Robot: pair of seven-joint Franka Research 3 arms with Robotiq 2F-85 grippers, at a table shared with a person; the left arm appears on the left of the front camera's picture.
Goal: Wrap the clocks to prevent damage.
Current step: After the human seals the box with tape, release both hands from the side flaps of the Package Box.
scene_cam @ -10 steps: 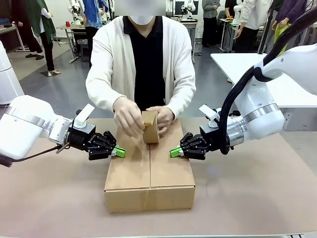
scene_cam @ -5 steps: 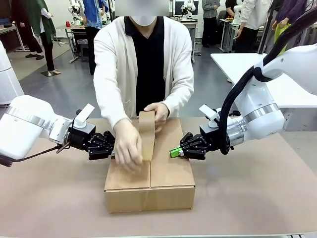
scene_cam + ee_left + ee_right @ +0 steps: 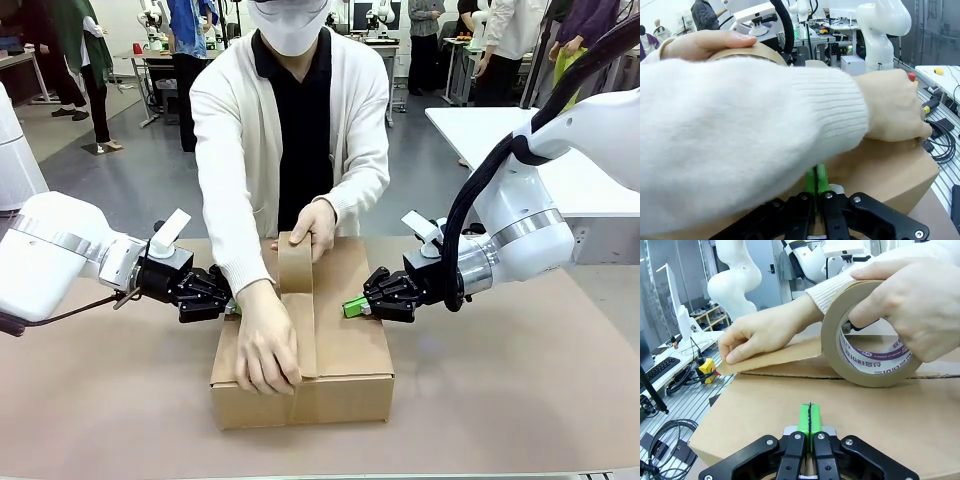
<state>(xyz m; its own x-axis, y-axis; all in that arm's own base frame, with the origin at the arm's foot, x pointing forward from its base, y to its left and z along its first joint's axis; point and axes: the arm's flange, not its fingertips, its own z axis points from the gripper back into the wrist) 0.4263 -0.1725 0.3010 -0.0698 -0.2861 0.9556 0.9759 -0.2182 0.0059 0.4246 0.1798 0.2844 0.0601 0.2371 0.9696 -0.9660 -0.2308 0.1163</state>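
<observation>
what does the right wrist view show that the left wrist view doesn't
Right wrist view: the brown tape roll with its purple-printed core, and a brown tape strip stretched over the brown cardboard box. Left wrist view: the person's white knit sleeve, close. Both: the box, the hand pressing at its edge, and a shut gripper: right gripper, left gripper.

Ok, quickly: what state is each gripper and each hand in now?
Left gripper: shut, holding nothing.
Right gripper: shut, holding nothing.
Person's far hand: holds the tape roll.
Person's near hand: presses the tape strip onto the box.
</observation>
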